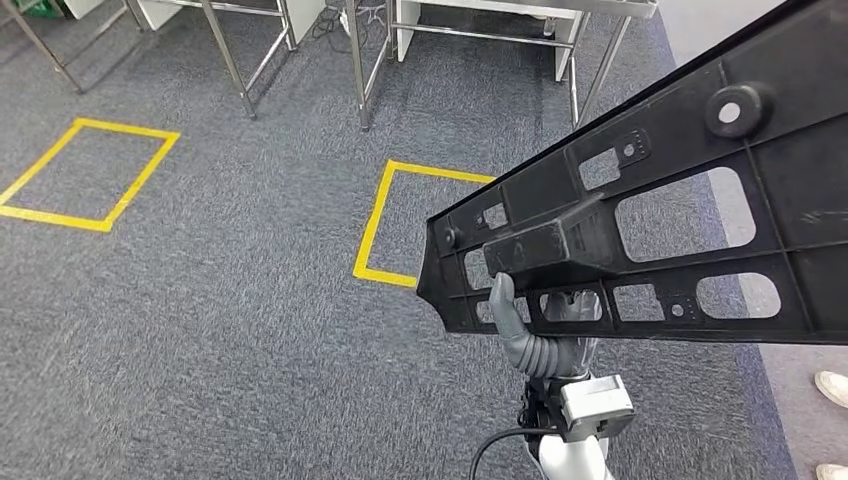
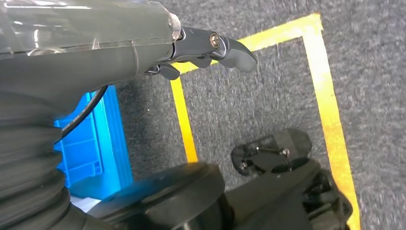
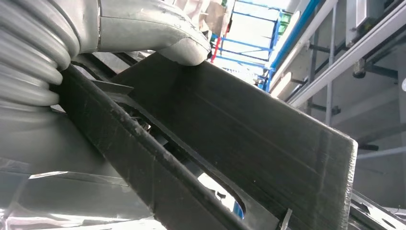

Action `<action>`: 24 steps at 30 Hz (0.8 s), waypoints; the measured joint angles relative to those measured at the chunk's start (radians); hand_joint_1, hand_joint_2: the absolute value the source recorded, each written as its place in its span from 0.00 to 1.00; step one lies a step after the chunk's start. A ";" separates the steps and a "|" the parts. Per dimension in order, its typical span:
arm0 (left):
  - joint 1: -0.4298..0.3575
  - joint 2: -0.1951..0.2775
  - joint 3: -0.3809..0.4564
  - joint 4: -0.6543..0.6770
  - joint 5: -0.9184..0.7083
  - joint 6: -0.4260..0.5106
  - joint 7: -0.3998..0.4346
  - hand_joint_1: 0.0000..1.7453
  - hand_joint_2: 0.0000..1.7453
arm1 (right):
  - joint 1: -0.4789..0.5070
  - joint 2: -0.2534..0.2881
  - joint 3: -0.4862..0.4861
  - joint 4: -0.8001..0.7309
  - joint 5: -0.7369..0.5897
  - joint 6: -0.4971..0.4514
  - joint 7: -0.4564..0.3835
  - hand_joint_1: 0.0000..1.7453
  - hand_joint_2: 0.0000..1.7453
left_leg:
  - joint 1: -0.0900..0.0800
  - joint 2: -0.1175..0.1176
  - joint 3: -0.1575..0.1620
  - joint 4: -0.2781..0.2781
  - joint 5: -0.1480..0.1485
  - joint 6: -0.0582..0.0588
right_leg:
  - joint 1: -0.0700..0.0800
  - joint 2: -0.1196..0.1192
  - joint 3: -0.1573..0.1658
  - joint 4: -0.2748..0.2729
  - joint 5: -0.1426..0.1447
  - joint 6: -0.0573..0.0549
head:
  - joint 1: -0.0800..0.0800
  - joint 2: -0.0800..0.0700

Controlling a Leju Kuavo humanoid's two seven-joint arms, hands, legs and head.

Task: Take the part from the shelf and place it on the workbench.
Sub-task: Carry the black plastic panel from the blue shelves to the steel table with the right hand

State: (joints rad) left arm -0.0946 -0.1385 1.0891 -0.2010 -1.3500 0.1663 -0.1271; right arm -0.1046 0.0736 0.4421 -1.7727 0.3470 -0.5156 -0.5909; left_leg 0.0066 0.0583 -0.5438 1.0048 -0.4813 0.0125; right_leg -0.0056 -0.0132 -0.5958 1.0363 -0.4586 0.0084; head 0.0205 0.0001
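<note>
The right hand point(image 1: 535, 330) holds the part point(image 1: 660, 215), a long black plastic panel with cut-out openings, up in the air over grey carpet point(image 1: 220, 300). In the head view its fingers point(image 1: 505, 305) are clamped on the panel's lower edge near the narrow end, and the panel slants up toward the right. Yellow tape squares point(image 1: 90, 175) mark the carpet, and metal table legs point(image 1: 235, 60) stand beyond them. A person's shoes point(image 1: 832, 388) show at the far right.

The right wrist view shows the panel's point(image 3: 230, 143) edge and slotted side from close by, with the thumb point(image 3: 186, 48) pressed on it, and blue racking point(image 3: 249, 28) behind.

The left wrist view shows the left hand point(image 2: 210, 50) over the carpet holding nothing, fingers point(image 2: 237, 50) loosely curled, beside a yellow tape line point(image 2: 184, 120) and a blue crate point(image 2: 91, 143); I cannot tell what is in the crate.
</note>
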 joint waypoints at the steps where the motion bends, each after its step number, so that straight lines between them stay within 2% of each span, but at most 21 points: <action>1: 0.000 0.000 0.000 0.000 0.001 0.000 0.000 0.00 1.00 | 0.000 0.000 0.000 0.000 0.000 -0.001 0.000 0.96 1.00 | -0.002 0.002 -0.001 0.000 0.000 -0.004 | 0.003 -0.002 0.005 -0.013 -0.004 -0.005 | 0.000 0.000; 3: 0.000 -0.001 0.000 0.000 0.002 0.000 0.000 0.00 1.00 | 0.002 0.000 0.000 0.000 0.000 -0.004 0.001 0.96 1.00 | -0.003 0.002 -0.002 -0.001 0.000 -0.016 | 0.002 0.000 0.004 -0.018 -0.001 -0.014 | 0.000 0.000; 5: 0.000 -0.001 0.000 0.000 0.004 0.000 -0.001 0.00 1.00 | 0.001 0.001 0.000 -0.001 0.000 -0.005 0.001 0.96 1.00 | -0.001 -0.018 -0.014 0.031 -0.025 -0.026 | -0.005 0.004 0.009 -0.027 0.003 -0.027 | -0.001 0.000; 6: 0.001 -0.001 0.000 0.000 0.004 0.000 -0.001 0.00 1.00 | 0.001 0.002 0.000 -0.001 0.000 -0.005 0.001 0.96 1.00 | 0.000 -0.032 -0.034 0.076 -0.052 -0.031 | -0.008 0.005 0.011 -0.030 0.005 -0.032 | -0.001 0.000; 8: 0.002 -0.001 0.002 0.000 0.008 -0.001 -0.003 0.00 1.00 | 0.001 0.002 0.000 -0.001 0.000 -0.005 0.003 0.96 1.00 | 0.002 -0.049 -0.094 0.209 -0.114 -0.037 | -0.007 0.009 0.012 -0.030 0.005 -0.036 | -0.002 0.000; 9: 0.000 -0.001 0.002 0.000 0.009 -0.001 -0.004 0.00 1.00 | 0.001 0.003 0.000 0.000 0.000 -0.006 0.004 0.96 1.00 | 0.003 -0.052 -0.119 0.262 -0.129 -0.039 | -0.007 0.011 0.012 -0.030 0.004 -0.036 | -0.002 0.000; 10: -0.001 -0.001 0.002 0.000 0.009 -0.002 -0.004 0.00 1.00 | 0.001 0.003 0.000 0.000 0.001 -0.006 0.004 0.96 1.00 | 0.004 -0.052 -0.130 0.284 -0.126 -0.041 | -0.007 0.015 0.013 -0.029 0.004 -0.036 | -0.001 0.000; 11: -0.002 -0.001 0.002 0.000 0.008 -0.002 -0.004 0.00 1.00 | 0.001 0.003 0.000 0.000 0.001 -0.006 0.005 0.96 1.00 | 0.006 -0.052 -0.122 0.266 -0.103 -0.042 | -0.007 0.019 0.014 -0.028 0.003 -0.035 | -0.001 0.000; 13: -0.001 0.000 0.002 0.000 0.005 -0.002 -0.002 0.00 1.00 | 0.001 0.003 0.000 0.000 0.002 -0.006 0.006 0.96 1.00 | 0.011 -0.055 -0.066 0.142 -0.031 -0.042 | -0.009 0.028 0.017 -0.023 -0.001 -0.030 | -0.001 0.000; 14: 0.001 -0.001 0.002 0.000 0.004 -0.002 -0.002 0.00 1.00 | 0.001 0.003 0.000 0.000 0.002 -0.006 0.006 0.96 1.00 | 0.012 -0.059 -0.039 0.079 -0.008 -0.042 | -0.008 0.033 0.014 -0.017 -0.003 -0.025 | -0.002 0.000; 15: 0.002 -0.001 0.002 0.000 0.004 -0.002 -0.001 0.00 1.00 | 0.001 0.003 0.000 0.000 0.002 -0.006 0.007 0.96 1.00 | 0.013 -0.064 -0.022 0.039 0.003 -0.038 | -0.007 0.036 0.009 -0.013 -0.003 -0.020 | -0.002 0.000; 16: 0.004 -0.001 0.002 0.000 0.004 -0.002 -0.001 0.00 1.00 | 0.000 0.003 0.000 0.000 0.003 -0.006 0.008 0.96 1.00 | 0.012 -0.068 -0.017 0.022 0.003 -0.034 | -0.005 0.038 0.003 -0.010 -0.003 -0.014 | -0.002 0.000; 18: 0.004 -0.002 0.002 0.000 0.004 -0.002 -0.001 0.00 1.00 | 0.000 0.004 0.000 0.000 0.003 -0.006 0.009 0.96 1.00 | 0.009 -0.069 -0.020 0.018 0.003 -0.019 | -0.005 0.041 -0.003 -0.009 0.001 -0.003 | -0.001 0.000; 20: 0.003 -0.003 0.002 0.000 0.004 -0.002 -0.001 0.00 1.00 | 0.000 0.004 0.000 -0.001 0.003 -0.006 0.010 0.96 1.00 | 0.010 -0.066 -0.018 0.011 0.009 -0.004 | -0.008 0.035 -0.012 0.012 -0.017 0.007 | 0.000 0.000; 21: 0.002 -0.004 0.002 0.000 0.004 -0.002 -0.001 0.00 1.00 | -0.001 0.004 0.000 -0.001 0.003 -0.006 0.010 0.96 1.00 | 0.011 -0.064 -0.017 0.007 0.012 0.002 | -0.009 0.031 -0.028 0.049 -0.041 0.011 | 0.000 0.000; 23: 0.003 -0.004 0.002 0.000 0.004 -0.002 -0.001 0.00 1.00 | -0.001 0.003 0.000 0.000 0.003 -0.006 0.010 0.96 1.00 | 0.010 -0.060 -0.019 0.006 0.013 0.008 | -0.009 0.025 -0.086 0.175 -0.106 0.016 | 0.002 0.000; 24: 0.003 -0.004 0.002 0.000 0.004 -0.002 -0.001 0.00 1.00 | 0.000 0.003 0.000 0.000 0.003 -0.006 0.011 0.96 1.00 | 0.009 -0.058 -0.019 0.006 0.013 0.009 | -0.009 0.024 -0.114 0.236 -0.129 0.017 | 0.002 0.000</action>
State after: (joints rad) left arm -0.0916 -0.1423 1.0910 -0.2010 -1.3459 0.1644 -0.1286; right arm -0.1046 0.0769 0.4418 -1.7729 0.3504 -0.5211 -0.5800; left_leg 0.0151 0.0001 -0.5631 1.0111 -0.4684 0.0215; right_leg -0.0146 0.0112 -0.7101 1.2718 -0.5875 0.0253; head 0.0223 0.0000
